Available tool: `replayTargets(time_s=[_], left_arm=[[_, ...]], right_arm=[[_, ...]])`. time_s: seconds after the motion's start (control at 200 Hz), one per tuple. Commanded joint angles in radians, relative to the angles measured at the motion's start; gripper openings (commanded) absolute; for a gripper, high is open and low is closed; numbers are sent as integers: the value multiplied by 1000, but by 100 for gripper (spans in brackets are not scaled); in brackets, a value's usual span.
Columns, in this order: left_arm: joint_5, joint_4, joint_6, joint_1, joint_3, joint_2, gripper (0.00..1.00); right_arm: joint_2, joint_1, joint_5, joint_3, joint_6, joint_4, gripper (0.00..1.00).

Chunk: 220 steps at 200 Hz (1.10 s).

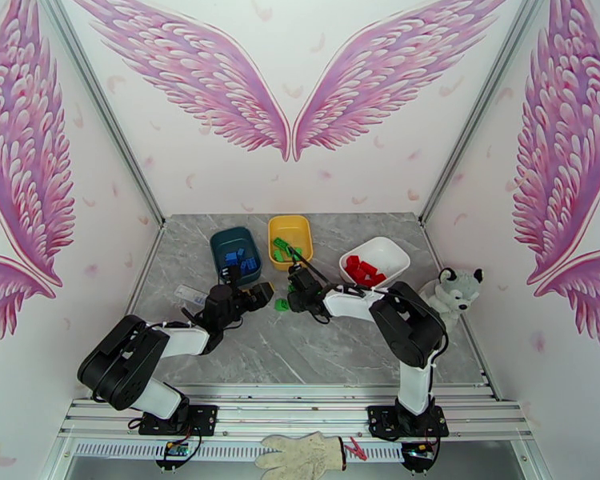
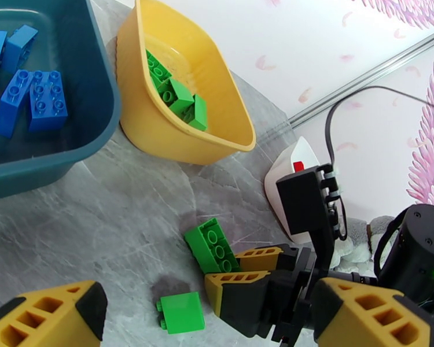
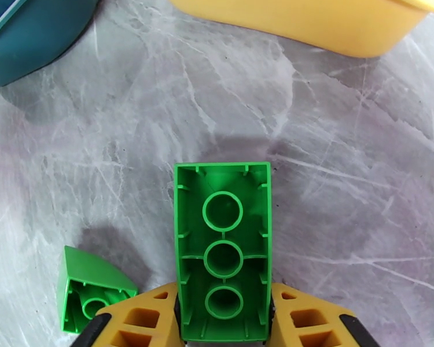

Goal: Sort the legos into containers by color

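My right gripper [image 3: 223, 310] is shut on a long green lego [image 3: 223, 250], held underside up just above the grey table. The left wrist view shows that gripper [image 2: 252, 270] and the long green lego [image 2: 212, 245] too. A small green lego [image 2: 182, 312] lies on the table beside it, ahead of the wide-open fingers of my left gripper [image 2: 208, 322]. From above, the two grippers, left [image 1: 262, 293] and right [image 1: 290, 298], meet in front of the tubs. The dark teal container [image 1: 236, 254] holds blue legos [image 2: 40, 99]. Green legos [image 2: 179, 102] lie in the yellow container [image 1: 290, 240], and red ones in the white container [image 1: 374, 262].
A small clear plastic piece [image 1: 190, 294] lies on the table left of my left arm. A stuffed husky toy [image 1: 454, 291] sits at the table's right edge. A work glove [image 1: 300, 455] lies on the front rail between the arm bases.
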Motion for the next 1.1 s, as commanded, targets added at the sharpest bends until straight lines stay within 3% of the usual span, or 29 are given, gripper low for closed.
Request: replayTargets(time_s=[0.0,0.245,0.54,0.87,1.095], left_arm=[[31,-5,12,-2,38,-3,99],[45,-4,10,-4,44,2,99],[12,-22,22,3,21,-47,99],[8,-53,35,17,6,-99,99],[9,-51,32,41,-8,-111,99]], right_arm=[[-108,-5,-2,-39,17,17,31],[-222,-21,-8,5,8,-34,30],[-44,-80,-4,321,-1,-164,32],[180,-107,9,652,-5,-316,47],[175,-107,-2,661,-9,-328,62]])
